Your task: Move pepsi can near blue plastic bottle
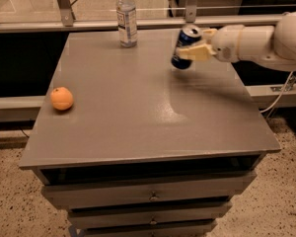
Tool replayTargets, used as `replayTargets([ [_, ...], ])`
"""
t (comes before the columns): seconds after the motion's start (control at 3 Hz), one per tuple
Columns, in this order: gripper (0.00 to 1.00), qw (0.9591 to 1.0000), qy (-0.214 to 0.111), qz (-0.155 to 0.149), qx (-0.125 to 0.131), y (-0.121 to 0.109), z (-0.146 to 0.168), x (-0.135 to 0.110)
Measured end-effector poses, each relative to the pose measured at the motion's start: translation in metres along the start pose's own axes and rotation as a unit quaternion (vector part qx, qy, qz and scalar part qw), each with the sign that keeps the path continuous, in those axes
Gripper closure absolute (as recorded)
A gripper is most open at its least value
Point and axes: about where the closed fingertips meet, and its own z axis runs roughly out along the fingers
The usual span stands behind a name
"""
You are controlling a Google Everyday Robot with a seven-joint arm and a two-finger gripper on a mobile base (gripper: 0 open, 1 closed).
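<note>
The pepsi can (pixel 183 47), dark blue with a silver top, is held tilted a little above the grey table (pixel 138 112) at its back right. My gripper (pixel 195 46) reaches in from the right on a white arm and is shut on the can. The blue plastic bottle (pixel 127 17), clear with a white cap and pale label, stands upright at the table's back edge, to the left of the can and apart from it.
An orange (pixel 62 98) lies near the table's left edge. Drawers (pixel 150 196) are below the tabletop. A metal rail and posts (pixel 64 6) run behind the table. A cable (pixel 281 95) hangs at the right.
</note>
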Motion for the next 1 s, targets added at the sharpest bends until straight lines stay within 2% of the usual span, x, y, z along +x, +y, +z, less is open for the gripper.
replayTargets([
  [0.33,1.00,0.9994,-0.033,-0.005,-0.002,-0.026,0.061,-0.023],
  [0.67,1.00,0.9993,-0.035,-0.013,0.002,-0.042,0.103,-0.038],
  [1.0,1.00,0.9996,-0.024,-0.015,0.010,-0.056,0.129,-0.038],
])
